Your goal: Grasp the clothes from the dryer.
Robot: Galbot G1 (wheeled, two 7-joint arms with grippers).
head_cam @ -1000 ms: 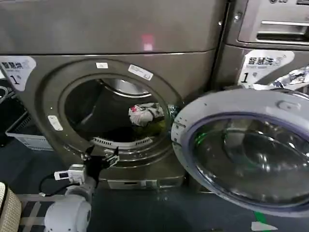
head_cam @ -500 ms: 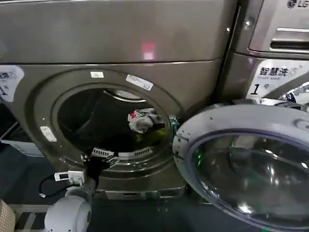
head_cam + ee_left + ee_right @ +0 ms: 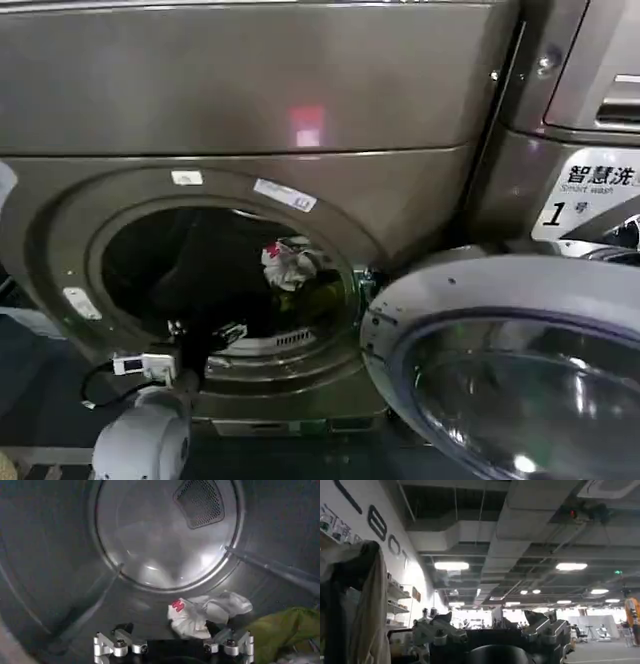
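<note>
One black left gripper (image 3: 172, 642), jaws spread, enters the bronze-grey front-loading dryer (image 3: 250, 90) (reach phase); next, close on the white-grey, red-patched clothes (image 3: 202, 612).

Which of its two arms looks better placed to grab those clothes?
The left. Its gripper is open at the dryer mouth, facing the clothes inside the drum. The right gripper points up at the room's ceiling, away from the machine.

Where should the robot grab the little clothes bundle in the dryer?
Probably the white bunched top of the clothes, coming straight in through the dryer mouth. The open left gripper already faces it, and that puffy fold sticks up.
</note>
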